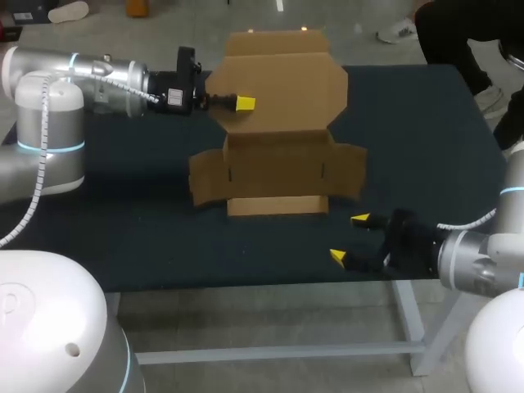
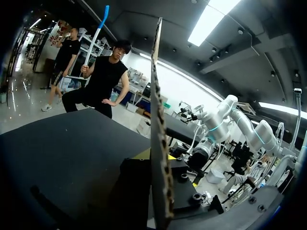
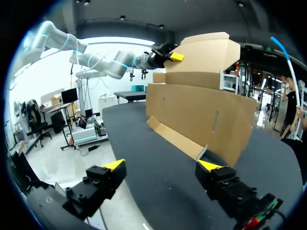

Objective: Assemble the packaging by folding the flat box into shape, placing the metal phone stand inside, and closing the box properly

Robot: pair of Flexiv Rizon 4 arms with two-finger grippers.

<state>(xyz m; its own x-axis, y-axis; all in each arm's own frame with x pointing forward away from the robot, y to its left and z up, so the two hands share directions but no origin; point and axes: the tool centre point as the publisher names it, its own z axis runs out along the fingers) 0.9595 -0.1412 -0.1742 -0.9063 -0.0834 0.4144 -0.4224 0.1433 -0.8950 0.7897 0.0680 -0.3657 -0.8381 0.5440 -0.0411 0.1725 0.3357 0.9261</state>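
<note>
Pinching the box lid (image 1: 282, 82) is the left gripper (image 1: 239, 104); the right gripper (image 1: 350, 238) hangs apart.

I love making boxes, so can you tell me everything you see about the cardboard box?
The cardboard box is plain brown corrugated board, only half folded. It sits on the dark table. Its low front strip lies out on the table, two side flaps splay outward, and the big lid stands up at the back. Thin slots cut the inner wall. The left jaws pinch the lid's left edge.
</note>
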